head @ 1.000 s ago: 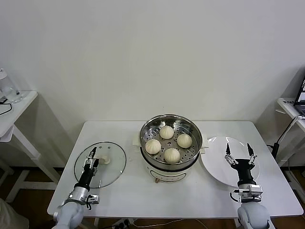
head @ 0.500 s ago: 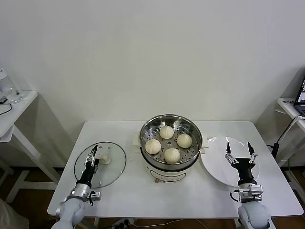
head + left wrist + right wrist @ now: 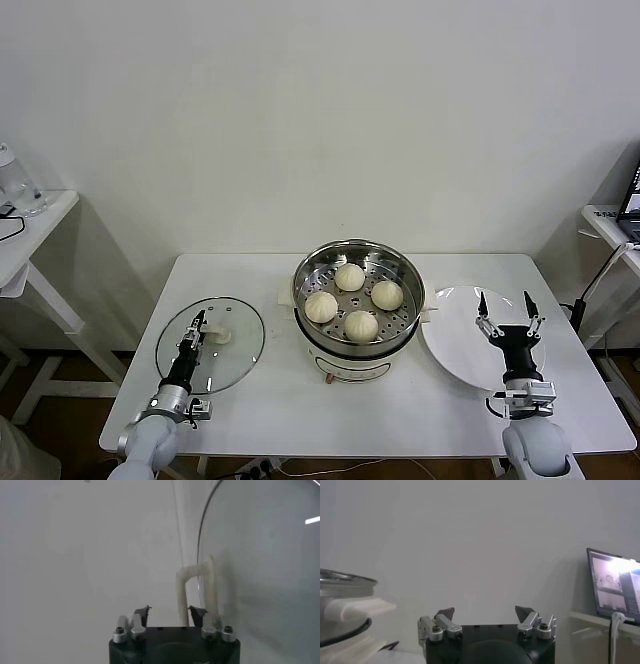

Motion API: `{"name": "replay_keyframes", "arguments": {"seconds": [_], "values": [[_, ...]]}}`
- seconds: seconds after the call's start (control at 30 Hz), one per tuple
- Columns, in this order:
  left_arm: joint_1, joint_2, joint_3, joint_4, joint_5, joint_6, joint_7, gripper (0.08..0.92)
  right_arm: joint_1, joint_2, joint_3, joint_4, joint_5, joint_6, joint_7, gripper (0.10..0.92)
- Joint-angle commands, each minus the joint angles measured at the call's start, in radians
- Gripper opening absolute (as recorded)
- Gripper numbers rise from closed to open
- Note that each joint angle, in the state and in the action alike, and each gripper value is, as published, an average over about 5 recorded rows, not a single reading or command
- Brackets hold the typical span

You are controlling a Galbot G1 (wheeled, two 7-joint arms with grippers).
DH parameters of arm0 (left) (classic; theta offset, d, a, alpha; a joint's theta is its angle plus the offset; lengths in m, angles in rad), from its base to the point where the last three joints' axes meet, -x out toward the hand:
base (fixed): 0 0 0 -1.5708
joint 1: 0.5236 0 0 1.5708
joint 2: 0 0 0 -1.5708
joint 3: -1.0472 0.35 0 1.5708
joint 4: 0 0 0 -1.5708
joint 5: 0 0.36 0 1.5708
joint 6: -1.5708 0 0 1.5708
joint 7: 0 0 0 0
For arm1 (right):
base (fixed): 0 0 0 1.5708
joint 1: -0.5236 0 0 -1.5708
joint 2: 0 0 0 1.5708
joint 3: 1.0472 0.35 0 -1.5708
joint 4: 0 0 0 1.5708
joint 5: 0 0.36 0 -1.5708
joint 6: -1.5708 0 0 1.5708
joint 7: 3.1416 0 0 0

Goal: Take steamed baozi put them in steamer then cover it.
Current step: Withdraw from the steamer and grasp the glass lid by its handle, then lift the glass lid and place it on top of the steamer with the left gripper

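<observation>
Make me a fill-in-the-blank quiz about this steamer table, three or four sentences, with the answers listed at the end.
1. The steamer holds ____ buns on its perforated tray.
2. The glass lid lies flat on the table, to the robot's ____ of the steamer.
3. The left pincer is at the lid's white ____.
4. The right pincer hangs open over the bare white ____.

Missing words: four; left; handle; plate
</observation>
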Motion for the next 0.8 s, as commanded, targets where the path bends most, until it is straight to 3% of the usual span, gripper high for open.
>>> {"name": "replay_keyframes", "arguments": {"seconds": [0.03,0.27,0.47,0.8], "values": [[-0.005,-0.001,0.003,0.021,0.001,-0.001,0.006,0.384,0.006,-0.003,0.004,0.018,0.003,-0.009,0.003,0.823],[-0.004,-0.002,0.0,0.009,-0.018,-0.019,0.005,0.205,0.003,0.002,0.004,0.022,0.003,-0.007,0.003,0.823],[0.029,0.017,-0.035,-0.129,-0.085,-0.015,0.01,0.196,-0.002,0.008,0.002,0.015,0.001,-0.001,0.001,0.823],[0.098,0.105,-0.123,-0.519,-0.188,0.107,0.118,0.195,-0.003,0.017,0.009,0.002,0.0,0.003,0.0,0.823]]}}
